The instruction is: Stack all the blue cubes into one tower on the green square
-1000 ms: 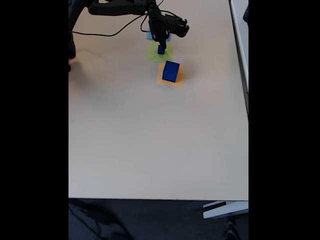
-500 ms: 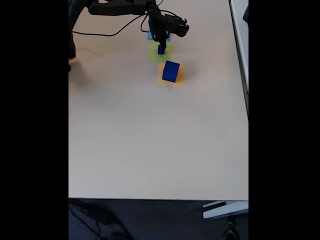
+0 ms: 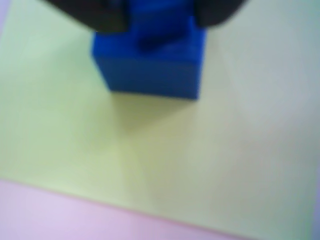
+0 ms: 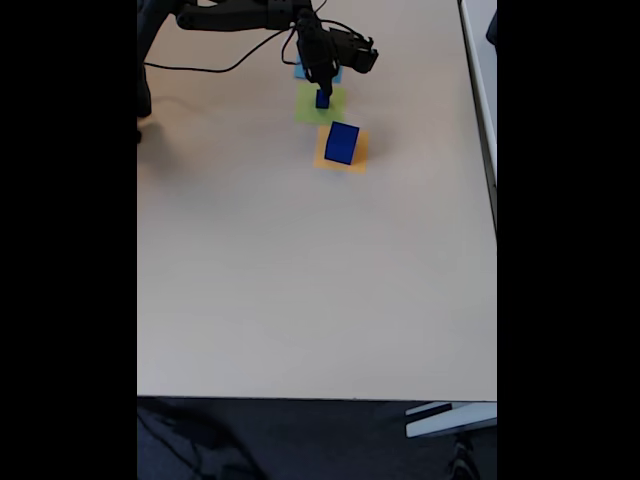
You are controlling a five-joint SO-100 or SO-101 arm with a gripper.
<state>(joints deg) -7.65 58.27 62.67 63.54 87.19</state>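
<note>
The claw (image 3: 157, 22) is pinching a small blue cube (image 3: 150, 62), its dark fingers (image 3: 95, 12) pressing both sides, directly over a larger blue cube on the green square (image 3: 215, 150); whether the cube is touching the one below cannot be told. The large blue cube (image 4: 341, 142) is sitting on the orange square (image 4: 358, 160) on the table (image 4: 300, 280), just beside the green one. Judgement: a small cube going onto a larger one is fitting a larger-below order.

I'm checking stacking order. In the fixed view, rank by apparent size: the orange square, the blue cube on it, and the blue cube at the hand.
1. Orange square
2. Cube on it
3. Cube at the hand
</note>
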